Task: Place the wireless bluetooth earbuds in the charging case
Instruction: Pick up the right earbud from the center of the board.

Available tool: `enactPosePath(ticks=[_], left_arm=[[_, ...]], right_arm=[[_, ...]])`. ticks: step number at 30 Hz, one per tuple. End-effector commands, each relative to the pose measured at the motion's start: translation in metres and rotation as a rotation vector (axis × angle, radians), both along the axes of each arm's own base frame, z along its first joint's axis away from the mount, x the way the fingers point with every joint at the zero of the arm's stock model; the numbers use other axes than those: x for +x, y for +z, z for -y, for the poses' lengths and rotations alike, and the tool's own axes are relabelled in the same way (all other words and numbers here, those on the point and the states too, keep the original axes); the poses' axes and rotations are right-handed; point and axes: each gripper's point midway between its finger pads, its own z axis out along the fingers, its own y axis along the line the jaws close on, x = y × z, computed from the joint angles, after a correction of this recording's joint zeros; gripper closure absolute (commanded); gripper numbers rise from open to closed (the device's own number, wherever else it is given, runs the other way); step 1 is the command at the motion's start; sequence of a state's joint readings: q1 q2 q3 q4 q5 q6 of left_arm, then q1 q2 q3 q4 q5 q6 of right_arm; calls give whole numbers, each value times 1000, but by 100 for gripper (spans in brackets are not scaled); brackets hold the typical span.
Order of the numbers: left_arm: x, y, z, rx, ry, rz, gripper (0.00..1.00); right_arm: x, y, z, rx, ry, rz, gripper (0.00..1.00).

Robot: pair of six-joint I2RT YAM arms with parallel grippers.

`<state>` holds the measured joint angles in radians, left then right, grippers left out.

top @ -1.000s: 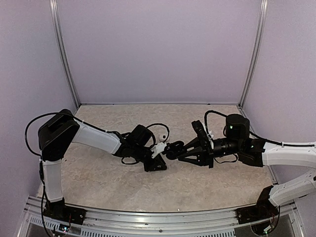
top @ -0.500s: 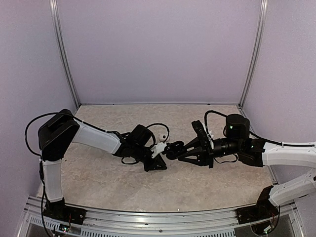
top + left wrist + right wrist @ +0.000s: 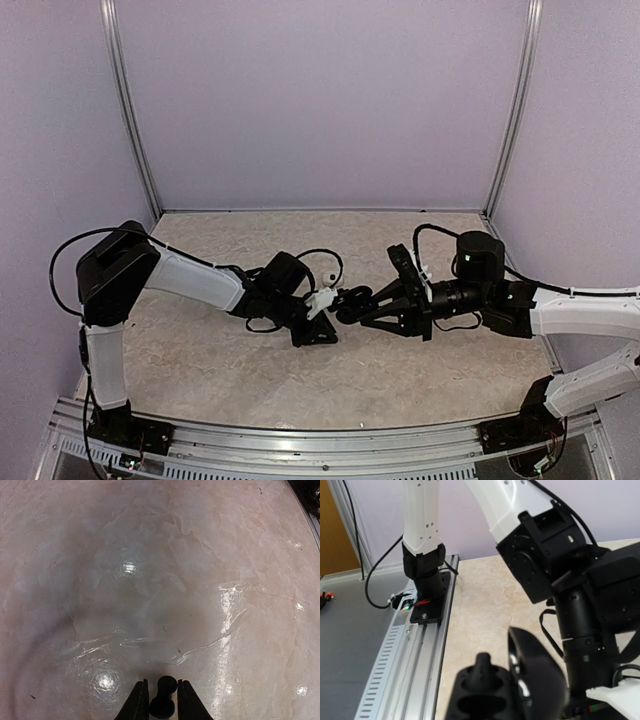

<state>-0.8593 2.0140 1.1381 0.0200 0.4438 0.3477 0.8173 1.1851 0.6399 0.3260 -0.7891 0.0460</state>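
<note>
Marbled beige and pink on the table, veined with paler streaks and flashing white glare spots, while the walls are plain pale lavender and the slotted rail is silver-grey. Both arms wear the same kit, the left arm and the right arm in white shells with black joints and black cables, with a tiny green light glowing on the right one. And it's gloss black all the way for the earbud and the charging case, both unpatterned, only the case catching white reflections.
</note>
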Motion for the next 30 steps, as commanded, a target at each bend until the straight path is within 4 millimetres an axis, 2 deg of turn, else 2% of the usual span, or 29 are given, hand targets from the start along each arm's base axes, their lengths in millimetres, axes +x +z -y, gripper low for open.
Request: enactPosePath(ticks=[1,19,30], left_arm=[[8,30,6,-63,-4,53,77],[3,22,4,-50,-30,24,83],[3,15,2,-32,-26,21,92]], right_arm=[[1,-2,0,-7,5,-13,100],[2,-2,-2,-13,5,-11,100],[2,-1,0,-10,-1,-10,100]])
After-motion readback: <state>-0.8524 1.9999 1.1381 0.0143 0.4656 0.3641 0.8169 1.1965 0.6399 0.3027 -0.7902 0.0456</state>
